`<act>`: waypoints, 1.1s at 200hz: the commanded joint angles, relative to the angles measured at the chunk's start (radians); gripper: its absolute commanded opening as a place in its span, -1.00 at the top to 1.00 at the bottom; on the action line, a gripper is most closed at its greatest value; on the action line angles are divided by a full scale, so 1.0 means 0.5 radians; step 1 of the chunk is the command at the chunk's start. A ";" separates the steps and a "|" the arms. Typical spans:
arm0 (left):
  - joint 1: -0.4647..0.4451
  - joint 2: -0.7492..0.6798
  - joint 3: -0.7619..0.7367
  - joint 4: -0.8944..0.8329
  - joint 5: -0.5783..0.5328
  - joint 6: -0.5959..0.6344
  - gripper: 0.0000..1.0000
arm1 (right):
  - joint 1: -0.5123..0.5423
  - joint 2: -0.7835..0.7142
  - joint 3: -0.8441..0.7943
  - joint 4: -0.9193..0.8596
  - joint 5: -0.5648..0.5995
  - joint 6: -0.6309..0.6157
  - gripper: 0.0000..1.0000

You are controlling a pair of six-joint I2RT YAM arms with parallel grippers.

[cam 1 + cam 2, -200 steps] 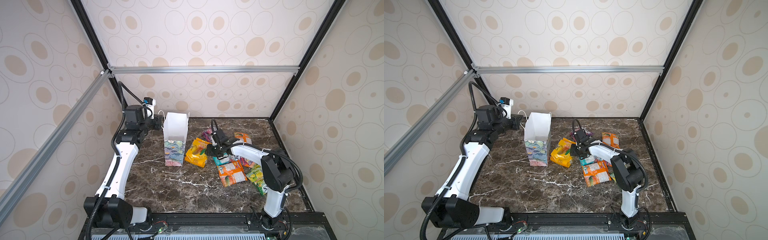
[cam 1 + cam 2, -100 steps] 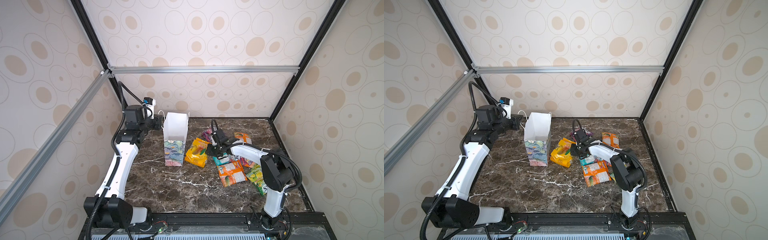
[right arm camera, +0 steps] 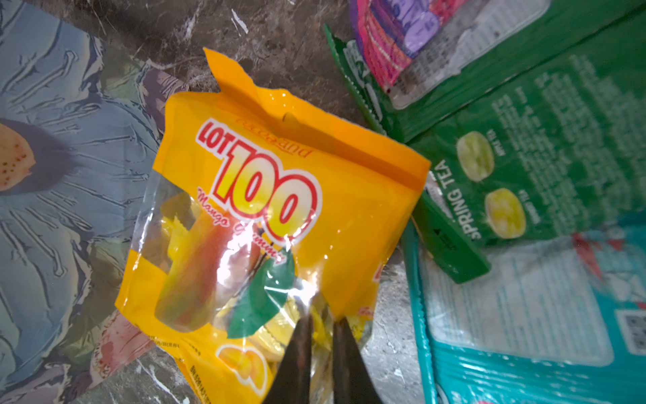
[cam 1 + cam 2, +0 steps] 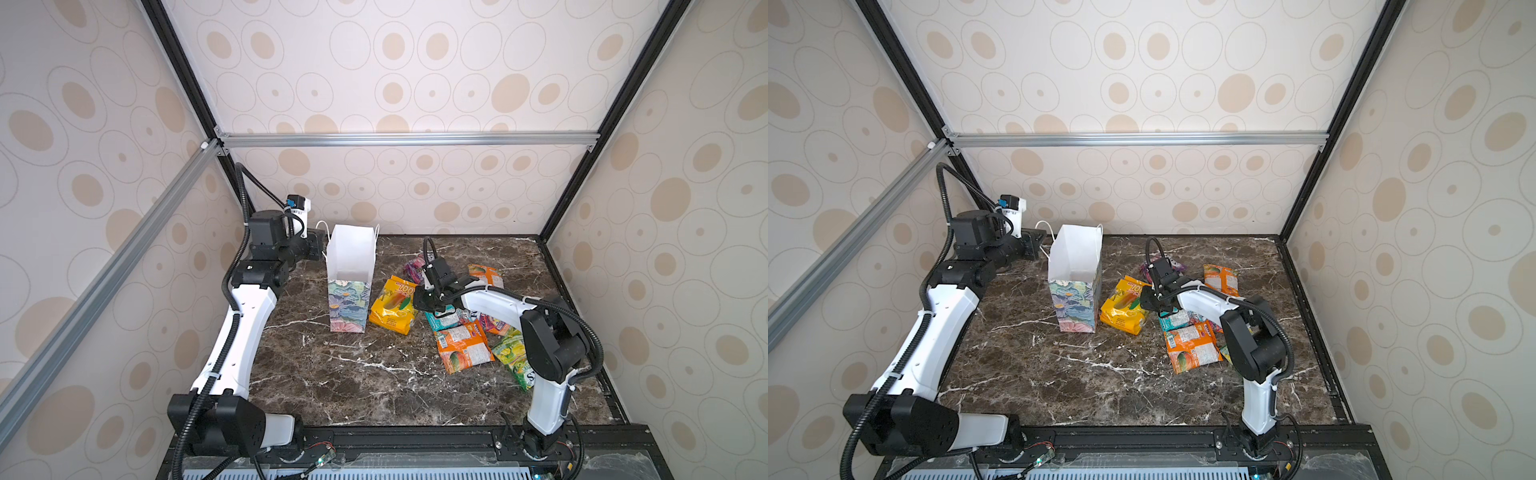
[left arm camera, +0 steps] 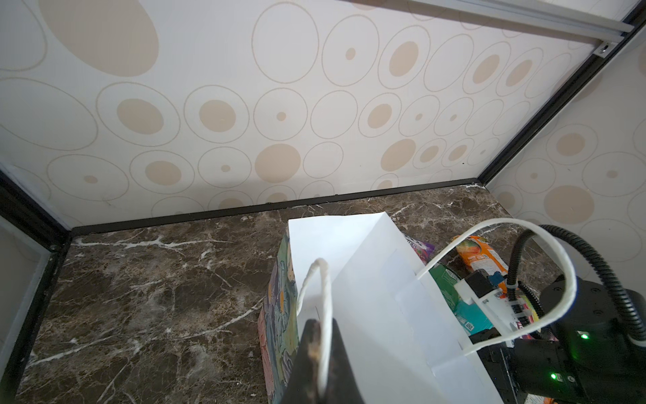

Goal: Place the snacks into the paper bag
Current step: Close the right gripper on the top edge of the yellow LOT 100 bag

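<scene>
The paper bag (image 4: pixel 349 286) (image 4: pixel 1075 299) stands upright with its mouth open, floral outside and white inside. My left gripper (image 5: pixel 321 349) (image 4: pixel 318 249) is shut on its white cord handle (image 5: pixel 327 297) at the far left rim. The snacks lie to the right of the bag. Nearest is a yellow "LOT 100" packet (image 4: pixel 392 305) (image 3: pixel 279 210), and my right gripper (image 3: pixel 321 321) (image 4: pixel 417 301) is shut on its right edge, low over the table. Behind lie a teal packet (image 3: pixel 524 314), a green one (image 3: pixel 559 157) and a pink-purple one (image 3: pixel 402 35).
More packets lie by the right arm: an orange one (image 4: pixel 463 347) in front, another orange one (image 4: pixel 484 276) at the back and a green one (image 4: pixel 513 353) under the arm's elbow. Walls and a black frame enclose the dark marble table (image 4: pixel 353 382).
The right gripper's jaws have closed onto the yellow packet's edge. Both arms have stayed about where they were, and the left one still holds the handle.
</scene>
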 commanded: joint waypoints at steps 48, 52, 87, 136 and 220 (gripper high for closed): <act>0.021 -0.062 0.007 0.056 0.020 0.042 1.00 | -0.006 0.038 0.039 -0.063 0.026 -0.025 1.00; 0.021 -0.061 0.008 0.056 0.020 0.045 1.00 | -0.008 0.033 0.040 -0.065 0.026 -0.029 1.00; 0.021 -0.069 0.007 0.053 0.009 0.054 1.00 | -0.008 -0.027 0.067 -0.092 0.038 -0.071 1.00; 0.024 -0.071 0.006 0.056 0.012 0.053 1.00 | -0.008 -0.134 0.092 -0.152 0.087 -0.144 1.00; 0.023 -0.060 0.006 0.056 0.020 0.051 1.00 | 0.037 -0.047 0.241 -0.388 0.078 -0.193 -0.33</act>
